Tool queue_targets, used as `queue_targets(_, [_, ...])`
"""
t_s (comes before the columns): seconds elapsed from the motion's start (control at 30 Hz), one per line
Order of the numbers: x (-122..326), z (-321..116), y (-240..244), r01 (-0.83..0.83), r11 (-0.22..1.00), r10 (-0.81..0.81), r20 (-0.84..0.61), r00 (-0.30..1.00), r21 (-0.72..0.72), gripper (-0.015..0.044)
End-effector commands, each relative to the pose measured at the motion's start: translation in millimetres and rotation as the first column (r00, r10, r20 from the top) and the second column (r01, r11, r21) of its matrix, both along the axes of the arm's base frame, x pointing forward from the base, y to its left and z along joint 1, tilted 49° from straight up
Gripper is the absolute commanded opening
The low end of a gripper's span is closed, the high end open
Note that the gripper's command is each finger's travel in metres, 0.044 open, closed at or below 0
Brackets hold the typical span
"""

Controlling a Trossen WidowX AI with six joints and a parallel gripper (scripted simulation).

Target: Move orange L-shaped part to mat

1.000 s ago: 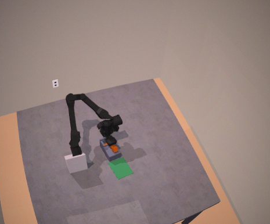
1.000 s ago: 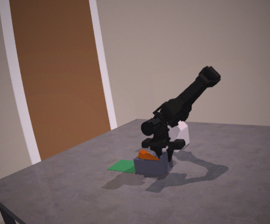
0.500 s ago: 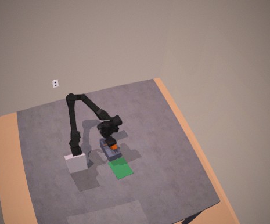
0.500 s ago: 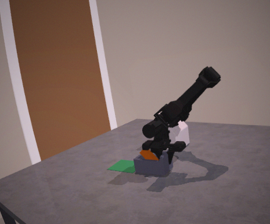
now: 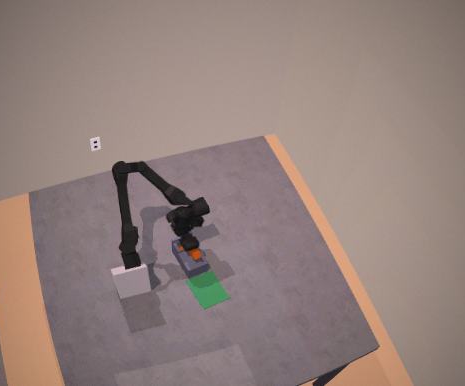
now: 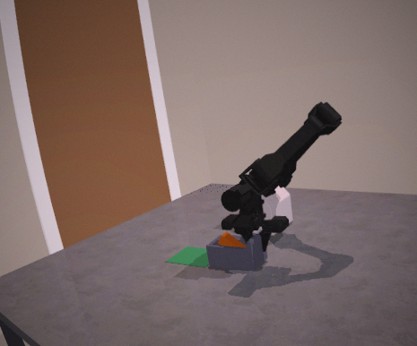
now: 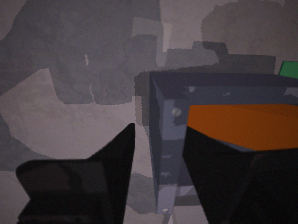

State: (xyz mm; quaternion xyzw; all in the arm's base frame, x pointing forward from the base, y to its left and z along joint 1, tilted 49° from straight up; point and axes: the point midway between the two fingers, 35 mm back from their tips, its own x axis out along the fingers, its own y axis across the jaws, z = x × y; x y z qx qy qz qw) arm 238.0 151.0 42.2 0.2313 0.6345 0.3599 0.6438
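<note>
The orange L-shaped part is tilted in the grey tray. Its end toward the green mat is raised above the tray's rim, and its L-shaped end is low and mostly hidden by a finger. My gripper is partly open and holds nothing. One finger reaches down inside the tray over the L-shaped end; the other is outside the tray's end wall. Contact under the fingertip is hidden.
The pale block under the arm's base stands on the grey table. The mat lies just past the tray's end away from the fingers. The tray's end wall stands between the fingers.
</note>
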Motion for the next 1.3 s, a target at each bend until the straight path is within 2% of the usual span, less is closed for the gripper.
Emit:
queue_targets(0.0, [0.3, 7.5, -1.4, -0.002, 1.0, 0.002, 0.007, 1.0, -0.005, 0.018])
queue_targets(0.13, [3.9, 13.1, -12.4, 0.0, 1.0, 0.001, 0.008, 1.0, -0.012, 0.018])
queue_targets(0.4, [8.9, 60.0, -80.7, -0.001, 1.0, 0.001, 0.007, 1.0, -0.01, 0.018])
queue_targets(1.27, [8.9, 59.0, -79.2, 0.003, 1.0, -0.003, 0.004, 1.0, -0.007, 0.018])
